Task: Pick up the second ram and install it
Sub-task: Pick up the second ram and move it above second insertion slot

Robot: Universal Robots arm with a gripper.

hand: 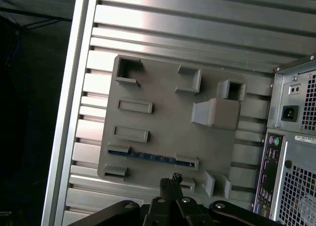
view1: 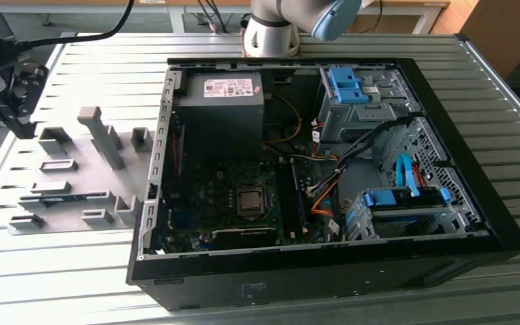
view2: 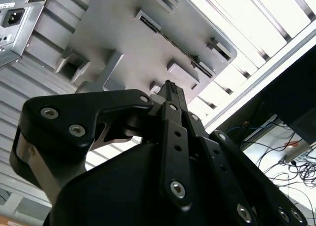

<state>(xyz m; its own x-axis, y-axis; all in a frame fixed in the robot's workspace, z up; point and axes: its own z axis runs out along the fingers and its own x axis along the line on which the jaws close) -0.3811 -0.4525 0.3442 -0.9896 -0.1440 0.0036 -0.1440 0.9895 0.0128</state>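
Close under the wrist cameras, the gripper [hand: 170,179] has its two black fingers pressed together at the tips, with nothing between them. It touches nothing. In the second wrist view the gripper [view2: 170,88] shows the same way, its links folded in to one narrow point above the grey holder plate [view2: 123,38].

Just past the fingertips in the first wrist view lies the memory stick [hand: 148,157]. It stands on its long edge on the holder plate [hand: 163,122], a thin dark blue strip. Each end sits in a small grey block [hand: 118,150]. Its long axis runs along the plate's edge nearest the gripper, and the stick is not tilted out of its blocks.

In the exterior view the memory stick [view1: 68,198] lies toward the near side of the holder plate [view1: 79,152]. It runs across from the exterior view's left to its right, roughly in line with the near edge of the table [view1: 106,47]. The arm [view1: 3,74] hangs over the table at the exterior view's left, high above the plate, over the stick.

Beyond the plate, toward the exterior view's right, the open computer case [view1: 486,156] lies on its side on the slatted table. Inside it are the motherboard [view1: 214,196] and long black slots [view1: 289,196] beside the processor socket. Farther back sits the power supply [view1: 219,101].
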